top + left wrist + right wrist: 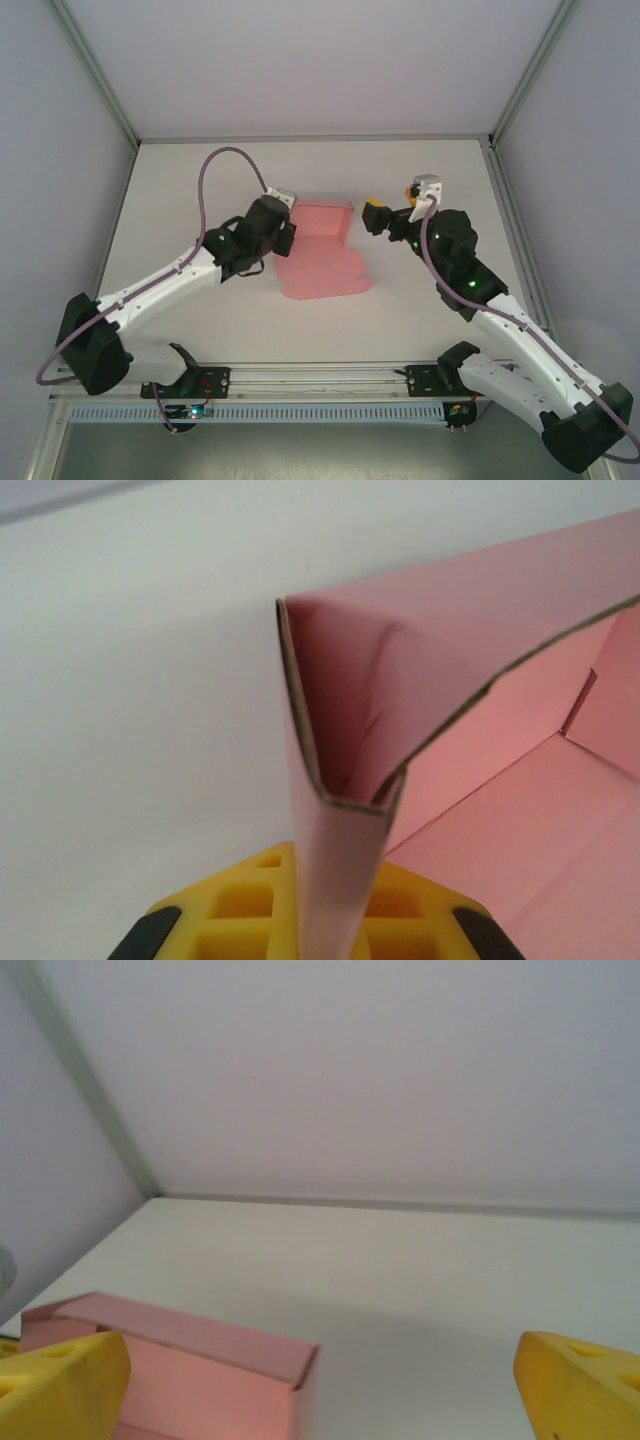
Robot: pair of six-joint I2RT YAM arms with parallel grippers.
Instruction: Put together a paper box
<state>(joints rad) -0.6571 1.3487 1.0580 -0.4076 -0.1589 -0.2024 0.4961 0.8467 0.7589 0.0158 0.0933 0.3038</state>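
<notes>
I find the paper box (320, 262) held up in the air by the left gripper, above about the middle of the tabletop (190, 190), a little toward the far edge. It is part-formed: its far end stands up as low walls, while a flat panel with a scalloped edge spreads toward the near edge. The left gripper (287, 228) is at the left side of the box, against the raised wall. In the left wrist view its jaws are clenched on that wall: a doubled strip of pink card runs down between the yellow fingers (240, 905) and is pinched there, upright, with the fold open at the top in a narrow V. To the right of the pinched strip I can see the inside floor and a far inner corner of the box. The right gripper (374, 215) sits just beside the far right corner of the box, apart from it as far as I can tell from above. In the right wrist view its jaws are released and stand wide, the yellow fingertips (60, 1380) at the lower left and lower right of the view, nothing grasped between them. A raised pink wall of the box sits low in that view, beside the lower-left fingertip and partly behind it; whether it touches that fingertip I cannot tell. Bare white tabletop lies between the box's corner and the other fingertip.
</notes>
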